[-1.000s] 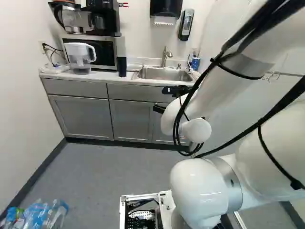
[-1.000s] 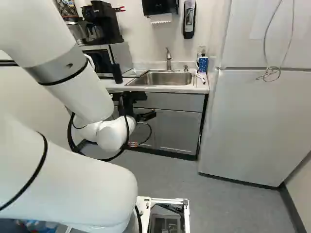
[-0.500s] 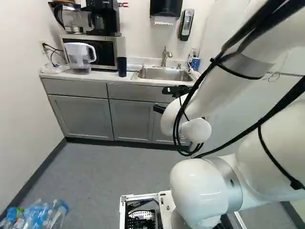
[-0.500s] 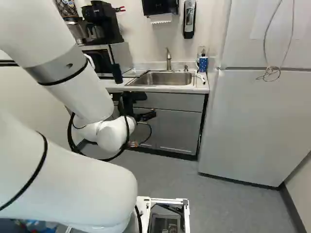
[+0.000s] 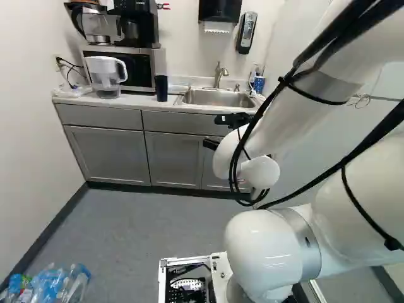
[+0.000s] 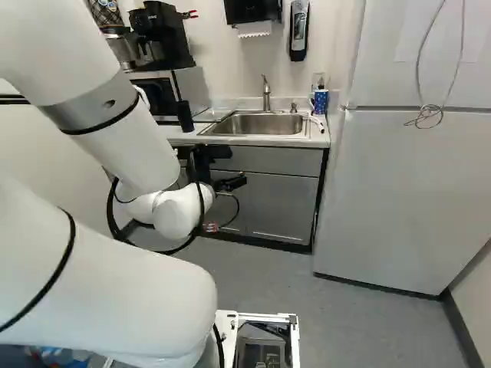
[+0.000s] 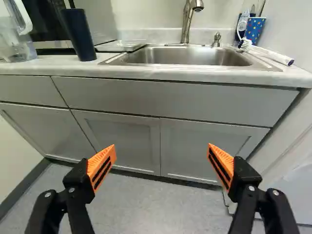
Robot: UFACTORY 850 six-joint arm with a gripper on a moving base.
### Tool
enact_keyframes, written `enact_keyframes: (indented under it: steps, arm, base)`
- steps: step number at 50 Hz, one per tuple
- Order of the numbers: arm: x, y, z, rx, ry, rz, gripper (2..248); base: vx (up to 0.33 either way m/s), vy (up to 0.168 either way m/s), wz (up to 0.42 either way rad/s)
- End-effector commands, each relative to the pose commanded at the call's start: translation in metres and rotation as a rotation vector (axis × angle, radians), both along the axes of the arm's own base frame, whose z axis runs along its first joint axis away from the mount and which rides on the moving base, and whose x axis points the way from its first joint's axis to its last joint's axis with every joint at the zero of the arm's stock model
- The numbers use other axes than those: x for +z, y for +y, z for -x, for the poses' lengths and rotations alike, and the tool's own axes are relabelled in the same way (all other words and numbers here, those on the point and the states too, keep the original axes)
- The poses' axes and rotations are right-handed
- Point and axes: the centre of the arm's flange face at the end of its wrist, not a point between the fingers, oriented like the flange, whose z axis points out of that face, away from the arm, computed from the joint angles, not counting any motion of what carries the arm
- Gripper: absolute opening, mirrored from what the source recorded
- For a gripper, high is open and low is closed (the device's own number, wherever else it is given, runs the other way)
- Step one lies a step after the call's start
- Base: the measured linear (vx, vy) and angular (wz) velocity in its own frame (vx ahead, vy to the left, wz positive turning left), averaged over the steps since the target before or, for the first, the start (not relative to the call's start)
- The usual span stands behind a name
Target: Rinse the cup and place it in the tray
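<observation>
The white arm (image 5: 287, 113) reaches toward the grey cupboards (image 7: 117, 141), and its pincer (image 6: 232, 182) hangs ahead of them, well apart from everything on the bench (image 7: 165, 73). In the wrist view the pincer's (image 7: 162, 146) two orange pads (image 7: 102, 165) stand wide apart, with nothing clamped between them; beyond the gap are the cupboard doors and the grey floor (image 7: 141, 204).

The dark cup (image 7: 79, 34) stands upright on the bench, between the clear jug (image 7: 17, 41) and the sink (image 7: 185, 57), in front of the microwave (image 5: 136, 69). The pincer does not touch it. Just beside the cup, on the sink side, a flat pale tray (image 7: 121, 45) lies on the bench.

The tap (image 7: 187, 22) rises behind the sink, with a small soap pump (image 7: 216, 40) next to it. On the far side of the sink from the dark cup stands a blue patterned cup (image 7: 255, 30), and a white brush (image 7: 268, 54) lies near it. The coffee machine (image 5: 134, 22) sits on top of the microwave. In the right base view the tall white fridge (image 6: 406, 192) stands beside the cupboards. Plastic bottles (image 5: 53, 284) lie at the lower left of the left base view.
</observation>
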Motion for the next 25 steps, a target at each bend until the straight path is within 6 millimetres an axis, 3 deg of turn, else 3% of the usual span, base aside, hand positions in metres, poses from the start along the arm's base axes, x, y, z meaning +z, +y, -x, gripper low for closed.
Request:
enact_keyframes:
  steps: [25]
  arm:
    - [0.02, -0.003, -0.018, -0.011, -0.054, 0.0, 247]
  base:
    - [0.0, 0.0, 0.0]
